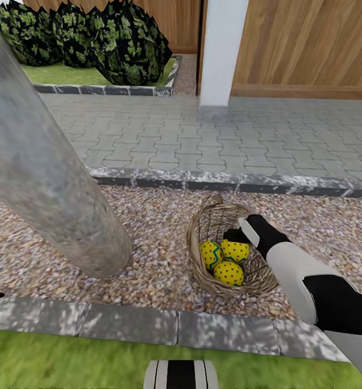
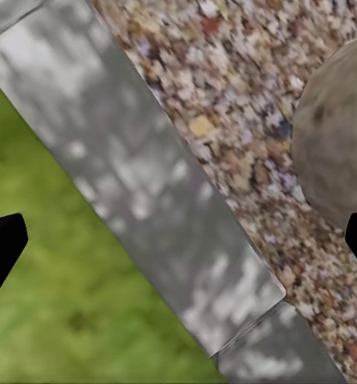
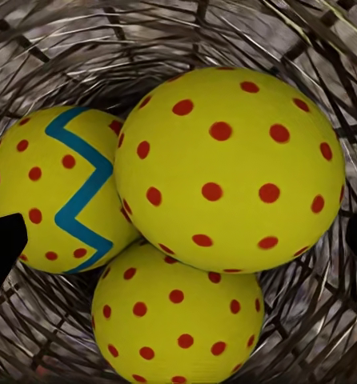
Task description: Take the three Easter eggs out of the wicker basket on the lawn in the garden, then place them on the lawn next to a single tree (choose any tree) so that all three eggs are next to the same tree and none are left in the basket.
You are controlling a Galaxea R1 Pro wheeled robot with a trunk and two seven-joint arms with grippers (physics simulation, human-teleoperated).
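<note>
Wicker basket with three eggs sitting on the gravel strip, right gripper reaching down inside it from the right.

Yellow eggs are lying straight ahead of the right gripper: in the right wrist view the top egg is sitting between the open fingertips, uncaught, the other two packed against it. The left gripper, also open, is idling over the kerb by the grey trunk, well apart from the basket, so the right arm is much nearer.
</note>
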